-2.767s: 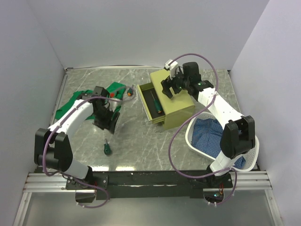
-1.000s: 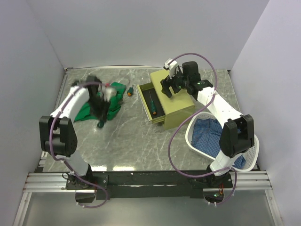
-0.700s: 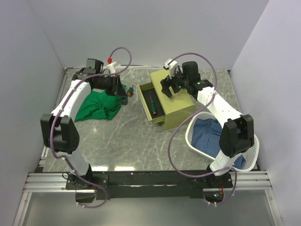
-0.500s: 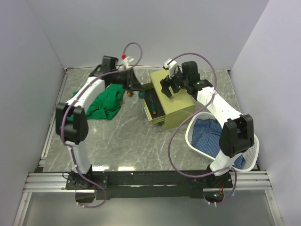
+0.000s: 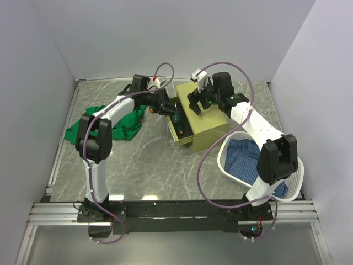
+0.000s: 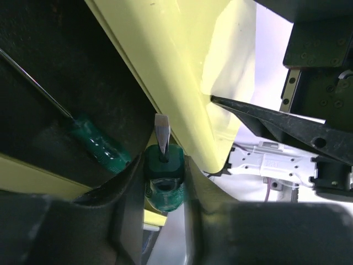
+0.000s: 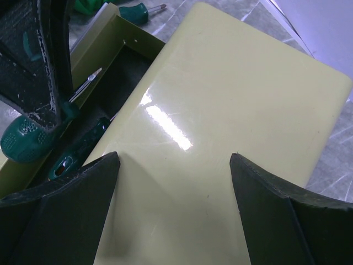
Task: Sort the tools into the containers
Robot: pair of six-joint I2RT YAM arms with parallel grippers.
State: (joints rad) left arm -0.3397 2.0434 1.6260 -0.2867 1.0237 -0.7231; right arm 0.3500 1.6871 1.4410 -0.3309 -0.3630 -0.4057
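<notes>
The olive-yellow chest (image 5: 209, 118) stands at the back right with its top drawer (image 5: 181, 128) pulled out to the left. My left gripper (image 5: 174, 115) is shut on a stubby green-handled screwdriver (image 6: 164, 178) and holds it over the open drawer, blade up in the left wrist view. A longer green-handled screwdriver (image 6: 99, 147) lies inside the drawer. My right gripper (image 5: 199, 101) is open and empty just above the chest's top (image 7: 231, 94). In the right wrist view the held screwdriver (image 7: 23, 141) hangs by the drawer's edge. The hammer and hex keys are not visible.
A green cloth (image 5: 118, 122) lies left of the chest. Another green-handled screwdriver (image 7: 137, 11) lies on the table behind the drawer. A white basket (image 5: 294, 190) with blue cloth sits at the right front. Walls close the table on three sides.
My left arm has swung from the table's left over the cloth to the open drawer, carrying the stubby screwdriver. The cloth was not shifted. The right arm has not moved.
</notes>
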